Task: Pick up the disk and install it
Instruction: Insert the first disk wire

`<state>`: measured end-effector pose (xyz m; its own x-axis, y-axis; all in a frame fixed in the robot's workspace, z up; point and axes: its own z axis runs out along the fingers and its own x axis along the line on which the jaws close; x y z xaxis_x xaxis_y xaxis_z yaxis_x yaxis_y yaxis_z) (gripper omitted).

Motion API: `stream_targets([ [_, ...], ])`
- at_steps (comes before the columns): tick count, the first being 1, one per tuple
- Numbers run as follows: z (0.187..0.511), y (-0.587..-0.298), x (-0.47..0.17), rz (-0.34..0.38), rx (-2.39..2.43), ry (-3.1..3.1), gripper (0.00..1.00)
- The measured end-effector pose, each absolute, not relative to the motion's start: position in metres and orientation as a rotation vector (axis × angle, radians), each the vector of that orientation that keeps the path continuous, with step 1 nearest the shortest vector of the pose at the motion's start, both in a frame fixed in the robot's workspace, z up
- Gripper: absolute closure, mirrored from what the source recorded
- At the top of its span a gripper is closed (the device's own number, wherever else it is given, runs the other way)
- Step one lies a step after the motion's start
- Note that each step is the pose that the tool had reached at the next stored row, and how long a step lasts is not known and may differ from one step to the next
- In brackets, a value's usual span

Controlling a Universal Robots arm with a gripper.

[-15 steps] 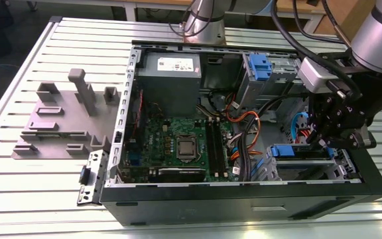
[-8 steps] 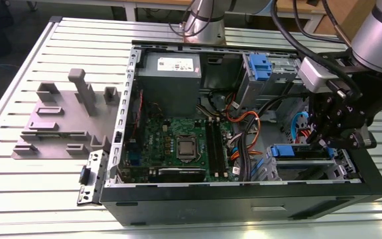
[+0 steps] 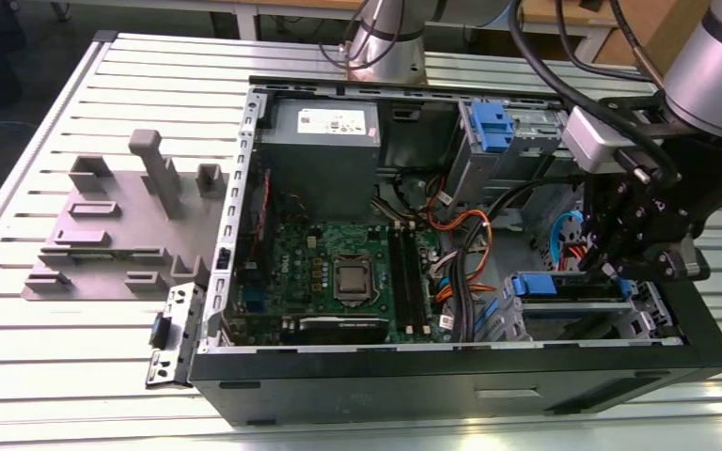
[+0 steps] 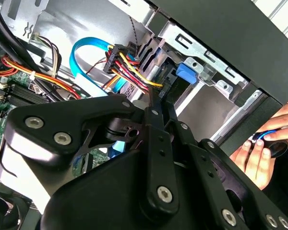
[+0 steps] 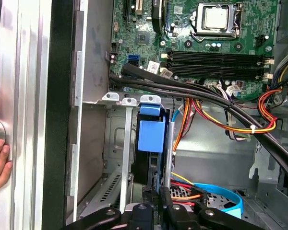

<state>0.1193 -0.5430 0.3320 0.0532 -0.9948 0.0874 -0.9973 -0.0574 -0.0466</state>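
Observation:
The disk (image 5: pixel 149 163) stands on edge in the drive cage (image 5: pixel 115 139) at the case's front corner. Its blue side rail (image 5: pixel 151 132) shows at the near end. In the exterior view the disk (image 3: pixel 544 286) sits low in the cage at the exterior view's right. My gripper (image 3: pixel 627 268) hangs directly over it. In both wrist views the two thin black fingers (image 4: pixel 152 108) lie close together, and the gripper (image 5: pixel 163 197) reaches down at the black drive caddy. The second wrist view has the gripper (image 4: pixel 161 98) pointing at the blue rail (image 4: pixel 185 72).
Bundled black, red and yellow cables (image 5: pixel 216 115) and a light blue data cable (image 4: pixel 81 52) crowd the space beside the cage. The motherboard (image 3: pixel 349 272) fills part of the case floor. A tall blue clip (image 3: pixel 493 122) stands in the upper bay. A person's hand (image 4: pixel 261 153) rests outside the case wall.

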Motion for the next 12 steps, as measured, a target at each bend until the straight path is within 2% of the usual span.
stream_targets([
  [12, 0.3295, -0.543, 0.1193, 0.149, 2.26, -2.139, 0.83],
])
